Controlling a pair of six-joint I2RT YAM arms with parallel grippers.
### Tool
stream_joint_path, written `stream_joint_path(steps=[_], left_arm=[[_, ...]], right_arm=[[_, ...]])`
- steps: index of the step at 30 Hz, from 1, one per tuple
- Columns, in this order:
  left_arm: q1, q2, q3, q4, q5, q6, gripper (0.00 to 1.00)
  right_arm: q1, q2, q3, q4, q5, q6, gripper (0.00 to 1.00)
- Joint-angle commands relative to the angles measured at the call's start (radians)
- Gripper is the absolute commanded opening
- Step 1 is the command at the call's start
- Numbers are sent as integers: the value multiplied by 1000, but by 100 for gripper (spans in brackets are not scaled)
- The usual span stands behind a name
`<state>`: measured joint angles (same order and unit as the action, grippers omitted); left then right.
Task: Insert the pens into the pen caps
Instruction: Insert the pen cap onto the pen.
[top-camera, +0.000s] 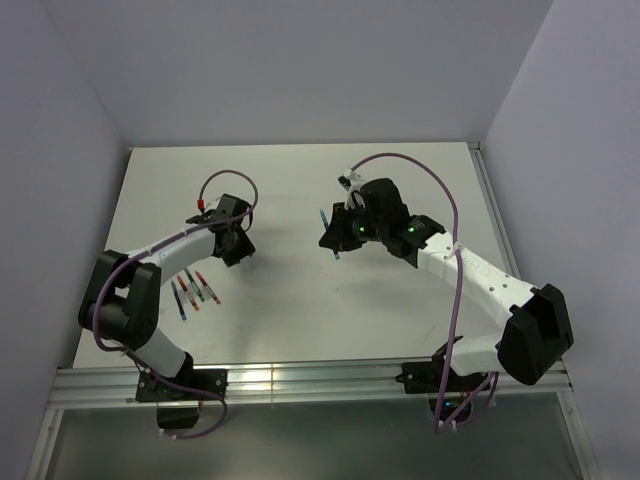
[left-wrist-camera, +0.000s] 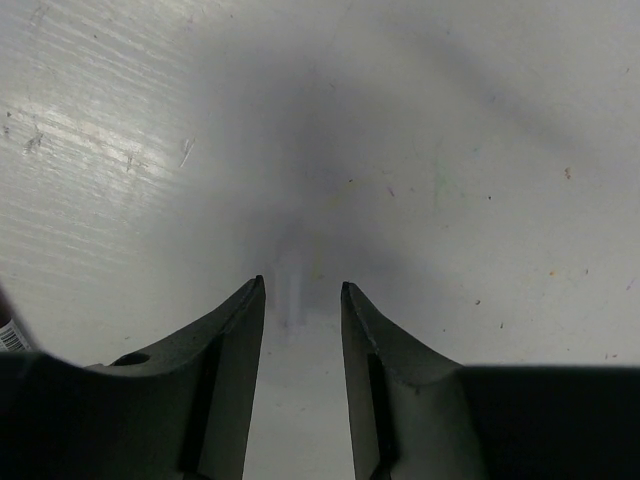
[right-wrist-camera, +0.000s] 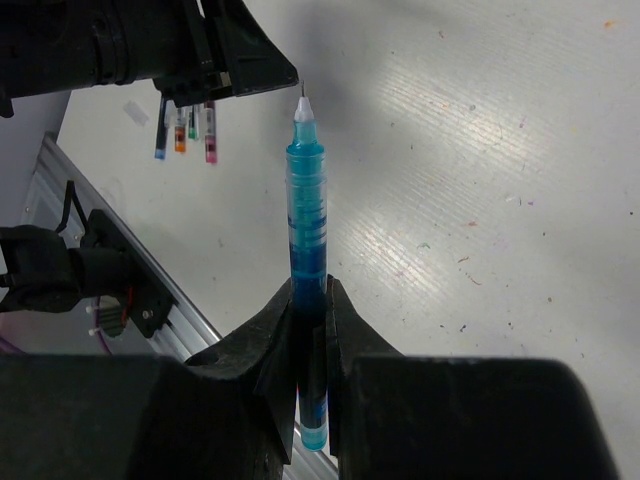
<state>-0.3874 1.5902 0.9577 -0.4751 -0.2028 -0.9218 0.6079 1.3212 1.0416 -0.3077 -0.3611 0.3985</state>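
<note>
Nearest the arm bases, a row of pens (top-camera: 192, 290) lies side by side on the bench (top-camera: 300, 310), close to the left arm's elbow. They show red, green and blue (too small to tell if capped). Just beyond them the left tool (top-camera: 238, 245) points down at a clear pen cap on the bench. Its wrist cam shows the jaws apart w/ nothing gripped, only a see-through pen cap on the surface btw the fingers (left-wrist-camera: 235, 340). Further in, centre-right, the right tool (top-camera: 333, 238) is clamped on a blue pen (right-wrist-camera: 305, 220). Overhead that pen is just a thin sliver poking out either side. The right wrist cam shows more: see-through blue barrel pinched low down, white tip aimed away toward the left tool, well apart from the row.
</note>
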Motion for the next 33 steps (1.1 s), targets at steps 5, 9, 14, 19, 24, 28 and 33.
stream_joint_path(steps=[5, 9, 14, 19, 24, 28, 33], left_arm=[[-2, 13, -7, 21, 17, -3, 41], [-11, 22, -10, 20, 20, -5, 40], [-25, 34, -16, 23, 20, -14, 39], [-31, 42, -22, 20, 16, -22, 39], [-33, 57, -23, 21, 13, -20, 37], [-36, 68, -28, 23, 13, -20, 35], [-41, 77, -34, 18, 8, -20, 30]], right_arm=[[-7, -10, 5, 15, 1, -13, 0], [-7, -11, 5, 13, 2, -13, 0], [-7, -14, 5, 9, 2, -15, 0], [-7, -13, 5, 5, 1, -15, 0], [-7, -13, 5, 5, 1, -15, 0], [-7, -13, 5, 5, -2, -16, 0], [-7, -11, 6, 2, -7, -17, 0]])
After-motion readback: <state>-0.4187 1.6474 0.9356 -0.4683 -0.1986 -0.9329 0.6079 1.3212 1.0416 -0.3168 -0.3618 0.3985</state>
